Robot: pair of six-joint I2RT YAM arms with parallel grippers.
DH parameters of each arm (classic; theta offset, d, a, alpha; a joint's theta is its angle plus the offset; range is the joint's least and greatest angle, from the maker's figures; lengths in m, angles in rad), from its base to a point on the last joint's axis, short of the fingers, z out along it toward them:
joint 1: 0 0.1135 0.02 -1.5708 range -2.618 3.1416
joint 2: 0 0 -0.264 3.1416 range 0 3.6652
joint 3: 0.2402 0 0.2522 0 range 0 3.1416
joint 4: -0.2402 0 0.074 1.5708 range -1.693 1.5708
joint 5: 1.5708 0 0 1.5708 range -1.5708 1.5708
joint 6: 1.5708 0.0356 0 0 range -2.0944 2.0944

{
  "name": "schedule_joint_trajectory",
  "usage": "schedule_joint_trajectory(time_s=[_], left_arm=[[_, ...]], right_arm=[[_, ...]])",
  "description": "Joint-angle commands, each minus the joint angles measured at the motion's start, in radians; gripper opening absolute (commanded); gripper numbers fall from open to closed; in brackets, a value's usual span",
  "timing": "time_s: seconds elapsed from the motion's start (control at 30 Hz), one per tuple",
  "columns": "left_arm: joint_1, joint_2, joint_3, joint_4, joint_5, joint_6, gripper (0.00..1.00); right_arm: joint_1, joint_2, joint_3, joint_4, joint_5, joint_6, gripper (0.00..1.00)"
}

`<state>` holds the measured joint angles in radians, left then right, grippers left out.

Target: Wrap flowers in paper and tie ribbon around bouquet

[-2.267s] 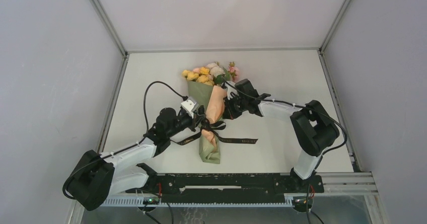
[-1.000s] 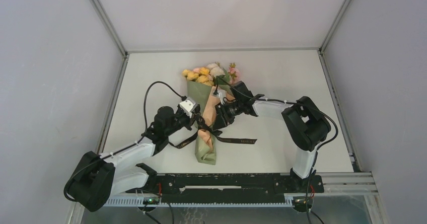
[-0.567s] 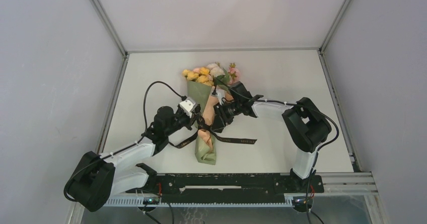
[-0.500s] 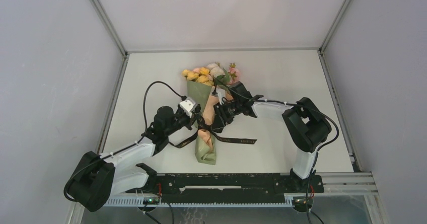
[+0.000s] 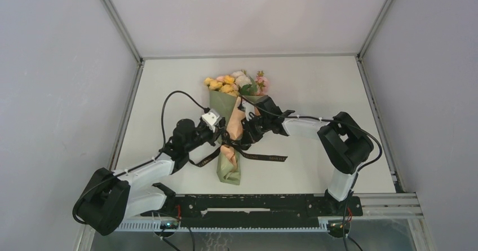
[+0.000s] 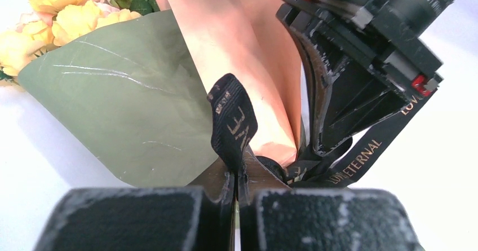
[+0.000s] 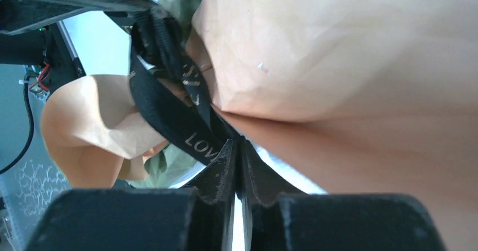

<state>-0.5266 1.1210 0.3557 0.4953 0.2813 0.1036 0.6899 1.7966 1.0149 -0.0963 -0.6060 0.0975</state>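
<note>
The bouquet [image 5: 229, 128] lies in the middle of the table, its flowers [image 5: 232, 83] pointing away from the arms. Its paper is olive green [image 6: 124, 93] outside and peach [image 7: 338, 48] on the inner fold. The black lettered ribbon [image 6: 232, 124] is knotted round the narrow waist. My left gripper [image 6: 235, 175] is at the waist from the left, shut on a ribbon loop. From the right, my right gripper [image 7: 237, 149] has its fingertips closed on a strand of ribbon [image 7: 169, 115]. The two grippers almost touch, left [image 5: 221, 137] and right [image 5: 243, 140].
A loose ribbon tail [image 5: 271, 157] trails right across the white table [image 5: 315, 87]. A shorter tail [image 5: 206, 158] lies under the left arm. Grey walls stand close on the left, right and back. A black rail [image 5: 253, 203] runs along the near edge.
My right gripper has slid a little down the bouquet toward the knot and closed its fingers on the ribbon. The left gripper has kept its hold and place.
</note>
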Motion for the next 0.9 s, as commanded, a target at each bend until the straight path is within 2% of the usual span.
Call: schedule_joint_trajectory(time_s=[0.0, 0.2, 0.4, 0.47, 0.53, 0.63, 0.77, 0.87], left_arm=[[0.008, 0.008, -0.006, 0.066, 0.019, -0.016, 0.0], [0.008, 0.014, -0.009, 0.114, 0.017, -0.091, 0.0], [0.007, 0.024, -0.034, 0.123, 0.009, -0.074, 0.0], [0.007, 0.028, -0.039, 0.137, 0.008, -0.068, 0.0], [0.008, 0.034, -0.049, 0.157, 0.017, -0.063, 0.0], [0.007, 0.037, -0.056, 0.171, 0.024, -0.062, 0.0], [0.007, 0.036, -0.066, 0.186, 0.023, -0.056, 0.0], [0.007, 0.036, -0.072, 0.191, 0.028, -0.055, 0.0]], right_arm=[[0.009, -0.123, -0.017, 0.031, 0.005, -0.007, 0.1], [0.024, -0.232, -0.075, 0.058, -0.034, 0.033, 0.05], [0.067, -0.202, -0.124, 0.169, -0.163, 0.097, 0.11], [0.087, -0.171, -0.124, 0.216, -0.216, 0.122, 0.16], [0.106, -0.136, -0.118, 0.255, -0.253, 0.142, 0.26], [0.105, -0.098, -0.074, 0.162, -0.206, 0.104, 0.4], [0.061, -0.141, -0.066, 0.103, -0.149, 0.088, 0.58], [0.039, -0.199, -0.035, -0.021, -0.118, 0.028, 0.63]])
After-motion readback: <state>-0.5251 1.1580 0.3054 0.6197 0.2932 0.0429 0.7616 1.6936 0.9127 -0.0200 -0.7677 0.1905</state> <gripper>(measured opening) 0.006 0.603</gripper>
